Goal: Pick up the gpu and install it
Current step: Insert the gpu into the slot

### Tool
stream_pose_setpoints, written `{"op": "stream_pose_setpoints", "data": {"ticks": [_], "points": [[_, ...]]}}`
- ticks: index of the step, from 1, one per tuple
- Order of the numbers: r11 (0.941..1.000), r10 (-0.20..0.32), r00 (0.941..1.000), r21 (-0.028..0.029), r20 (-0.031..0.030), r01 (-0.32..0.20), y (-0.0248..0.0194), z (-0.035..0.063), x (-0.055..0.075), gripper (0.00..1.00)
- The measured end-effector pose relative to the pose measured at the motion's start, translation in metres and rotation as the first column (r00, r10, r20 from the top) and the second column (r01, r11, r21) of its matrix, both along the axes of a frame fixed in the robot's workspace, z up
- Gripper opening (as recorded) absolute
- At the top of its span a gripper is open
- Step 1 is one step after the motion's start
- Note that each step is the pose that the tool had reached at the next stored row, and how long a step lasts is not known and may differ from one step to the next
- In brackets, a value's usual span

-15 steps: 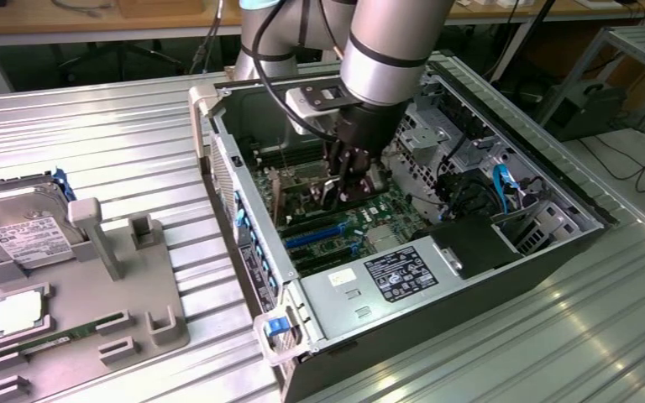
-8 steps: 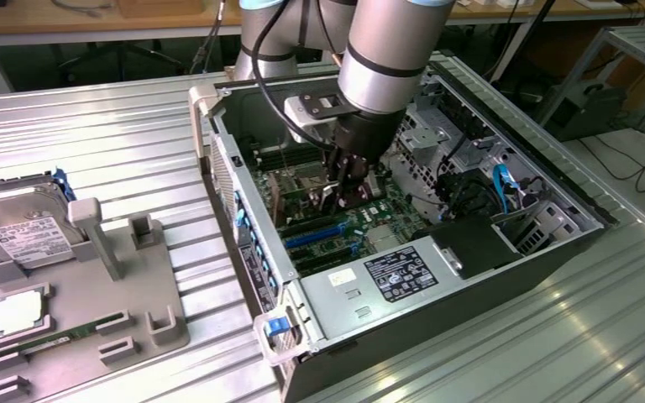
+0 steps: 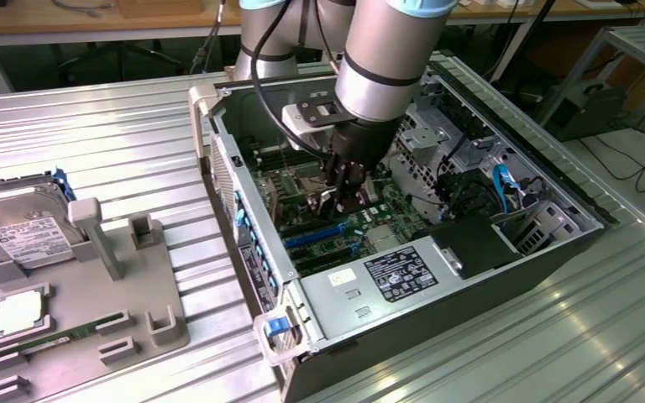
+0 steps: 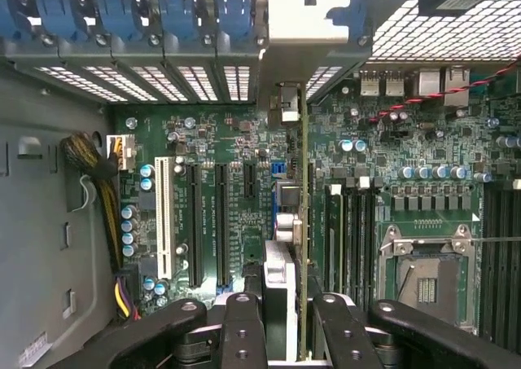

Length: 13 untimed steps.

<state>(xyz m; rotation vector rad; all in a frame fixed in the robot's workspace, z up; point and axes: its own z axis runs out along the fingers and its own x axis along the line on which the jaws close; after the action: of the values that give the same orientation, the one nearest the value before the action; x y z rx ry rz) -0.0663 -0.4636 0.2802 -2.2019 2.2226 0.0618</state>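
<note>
My gripper (image 3: 343, 195) reaches down into the open computer case (image 3: 334, 327), just above the motherboard (image 3: 345, 227). In the wrist view the two black fingers (image 4: 244, 328) are shut on the gpu (image 4: 285, 222), which I see edge-on, standing upright over the motherboard (image 4: 220, 141). Its silver end bracket (image 4: 303, 27) lies against the row of rear slot openings with blue latches (image 4: 179, 15). The card's lower edge sits close to the long black expansion slots (image 4: 220, 222); I cannot tell whether it touches one.
On the exterior view's left, a grey fixture (image 3: 98, 294) holds a silver hard drive (image 3: 26, 235), a square chip (image 3: 18, 312) and a green memory stick (image 3: 43, 342). Inside the case are a power supply (image 3: 395, 273), drive cages (image 3: 435, 134) and cables (image 3: 502, 189).
</note>
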Motion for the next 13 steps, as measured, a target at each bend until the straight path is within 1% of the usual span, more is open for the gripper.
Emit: {"op": "stream_pose_setpoints", "data": {"ticks": [3,8,13], "points": [[1.0,0.0,1.0,0.0001,-0.0001,0.0,-0.0007,-0.0029,0.0,0.28],[1.0,0.0,1.0,0.0002,0.0,0.0,-0.0015,-0.011,0.0,0.28],[1.0,0.0,1.0,0.0,-0.0002,0.0,-0.0015,-0.0131,-0.003,0.28]]}}
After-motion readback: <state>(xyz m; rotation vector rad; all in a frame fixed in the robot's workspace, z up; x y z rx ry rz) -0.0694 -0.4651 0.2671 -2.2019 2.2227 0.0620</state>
